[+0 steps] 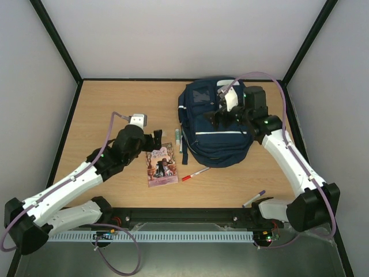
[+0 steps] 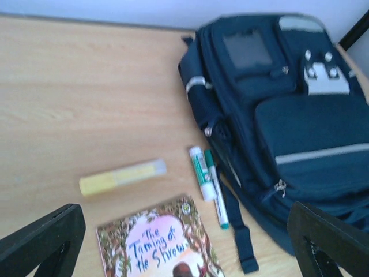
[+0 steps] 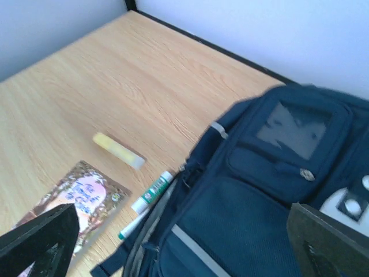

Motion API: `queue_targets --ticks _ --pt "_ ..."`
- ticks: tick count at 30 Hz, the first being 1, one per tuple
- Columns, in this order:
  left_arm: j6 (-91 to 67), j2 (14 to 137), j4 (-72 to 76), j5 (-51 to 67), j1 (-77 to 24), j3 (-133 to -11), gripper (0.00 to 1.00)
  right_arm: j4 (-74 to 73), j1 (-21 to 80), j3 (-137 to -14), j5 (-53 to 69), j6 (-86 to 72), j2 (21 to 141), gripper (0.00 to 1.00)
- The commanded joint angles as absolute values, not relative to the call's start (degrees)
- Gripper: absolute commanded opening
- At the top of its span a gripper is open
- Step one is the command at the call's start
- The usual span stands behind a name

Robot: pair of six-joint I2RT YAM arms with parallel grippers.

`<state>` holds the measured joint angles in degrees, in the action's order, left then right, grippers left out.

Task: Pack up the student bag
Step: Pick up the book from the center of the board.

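1. Wooden table point(image 1: 115, 104): light top w/ black rim, grey walls on three sides.
2. Student bag point(image 1: 213, 124): navy, lies flat w/ front up on the far right part of the table. Pale stripe runs across its front and a white patch point(image 2: 326, 81) sits near the top end. One strap point(image 2: 239, 236) trails onto the wood beside the pens.
3. Right gripper point(image 1: 222, 117): hangs over the bag's upper front. In the wrist view its fingers point(image 3: 40, 239) stand at opp. edges of the frame, so the claw is wide w/ nothing between.
4. Left gripper point(image 1: 157, 140): sits left of the bag, just above the book's far edge. Its fingers point(image 2: 43, 239) are also spread to both frame edges, so it is wide and holds nothing.
5. Book point(image 1: 162, 166): "The Taming of the Shrew", pinkish cover up, flat on the wood front-left of the bag and apart from it.
6. Yellow highlighter point(image 2: 122, 176): lies on the table left of the glue stick and just beyond the book.
7. Glue stick point(image 2: 201, 172): white and green, next to the bag's left side.
8. Green marker point(image 2: 216, 187): alongside the glue stick, betw. it and the bag.
9. Red pen point(image 1: 195, 173): on the wood just right of the book, near the bag's near edge.
10. Purple pen point(image 1: 253, 198): at the near edge, close to the right arm's base.
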<state>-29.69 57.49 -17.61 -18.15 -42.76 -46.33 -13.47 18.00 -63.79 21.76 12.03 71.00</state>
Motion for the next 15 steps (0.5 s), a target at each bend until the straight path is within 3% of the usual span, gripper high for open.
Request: queue_targets --ticks 1,3,5,8,12,13,15 --pt "-24.2 55.6 -15.5 -25.1 -42.4 -48.7 0.99 -18.6 18.2 -66.7 31.5 7.3 75.6 0.97" --pt "-32.1 55.8 -18.4 -35.5 -42.1 -48.0 0.99 -16.9 19.9 -64.8 34.4 4.9 77.4 0.86" --pt "-47.1 58.0 -26.3 -45.7 -39.6 -47.8 0.99 -17.1 23.0 -64.5 33.6 4.6 79.6 0.81" --pt "-42.6 63.0 -26.6 -31.5 -31.8 -47.3 0.99 -18.3 27.6 -64.8 32.3 3.7 82.1 0.76" --pt "-41.0 62.2 -19.8 -24.1 -30.3 -42.0 0.99 -21.0 30.8 -66.2 34.6 1.5 87.3 0.62" --pt "-40.5 61.1 -18.3 -21.2 -30.1 -40.7 0.96 -21.4 31.3 -66.0 35.3 1.3 88.2 0.6" --pt "-39.6 59.7 -17.0 -15.7 -29.2 -39.1 0.8 -20.7 32.4 -64.5 35.7 1.2 89.3 0.6"
